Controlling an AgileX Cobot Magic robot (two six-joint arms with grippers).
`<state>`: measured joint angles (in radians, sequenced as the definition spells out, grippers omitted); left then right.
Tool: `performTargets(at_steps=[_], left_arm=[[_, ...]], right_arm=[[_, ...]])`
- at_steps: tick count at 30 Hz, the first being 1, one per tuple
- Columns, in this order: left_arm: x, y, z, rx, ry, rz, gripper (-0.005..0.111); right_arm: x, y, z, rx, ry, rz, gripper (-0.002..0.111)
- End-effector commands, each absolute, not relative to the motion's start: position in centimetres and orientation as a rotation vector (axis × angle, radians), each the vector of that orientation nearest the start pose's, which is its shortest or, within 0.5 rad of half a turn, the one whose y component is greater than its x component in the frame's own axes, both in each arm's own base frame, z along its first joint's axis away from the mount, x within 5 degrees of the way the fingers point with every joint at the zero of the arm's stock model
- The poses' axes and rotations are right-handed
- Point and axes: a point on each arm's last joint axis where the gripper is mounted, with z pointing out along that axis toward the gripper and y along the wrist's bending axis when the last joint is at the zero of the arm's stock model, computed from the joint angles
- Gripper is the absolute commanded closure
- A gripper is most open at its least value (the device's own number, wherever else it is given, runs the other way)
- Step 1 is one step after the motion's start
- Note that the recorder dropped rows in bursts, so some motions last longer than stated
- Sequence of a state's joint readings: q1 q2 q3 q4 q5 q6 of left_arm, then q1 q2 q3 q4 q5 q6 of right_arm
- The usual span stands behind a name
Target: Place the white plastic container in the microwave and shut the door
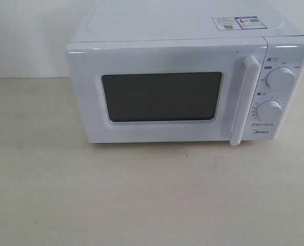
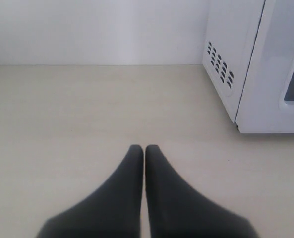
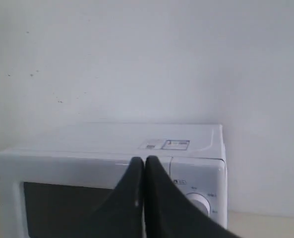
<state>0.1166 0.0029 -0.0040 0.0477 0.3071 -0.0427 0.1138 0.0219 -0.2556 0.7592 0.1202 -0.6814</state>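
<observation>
Jaws together; microwave door closed.

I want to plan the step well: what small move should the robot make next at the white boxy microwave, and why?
Probably none beyond parking both arms: the white-framed door of the white boxy microwave looks shut, no white plastic container shows on the pale table, and the left gripper and right gripper are shut and empty.

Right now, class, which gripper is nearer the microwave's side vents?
Left, probably. The left gripper sits low over the table, just out from the vents. The right gripper is raised before the microwave front, toward its dial.
</observation>
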Motion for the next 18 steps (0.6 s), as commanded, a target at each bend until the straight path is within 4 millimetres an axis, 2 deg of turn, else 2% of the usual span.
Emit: performTargets(at_steps=[1,8,14,18], left_arm=[[5.4,0.8,18.6,-0.128,1.783,0.088,0.103],[5.4,0.8,18.5,-0.128,1.787,0.088,0.103],[5.4,0.8,18.5,-0.128,1.787,0.088,0.103],[5.4,0.8,18.5,-0.128,1.787,0.088,0.103]], right_arm=[[4.3,0.8,26.4,-0.023,1.37,0.184,0.108],[5.3,0.4,22.7,0.043,1.459,0.145,0.108],[5.6,0.2,21.4,0.059,1.482,0.128,0.108],[5.6,0.3,21.2,0.063,1.493,0.145,0.108]])
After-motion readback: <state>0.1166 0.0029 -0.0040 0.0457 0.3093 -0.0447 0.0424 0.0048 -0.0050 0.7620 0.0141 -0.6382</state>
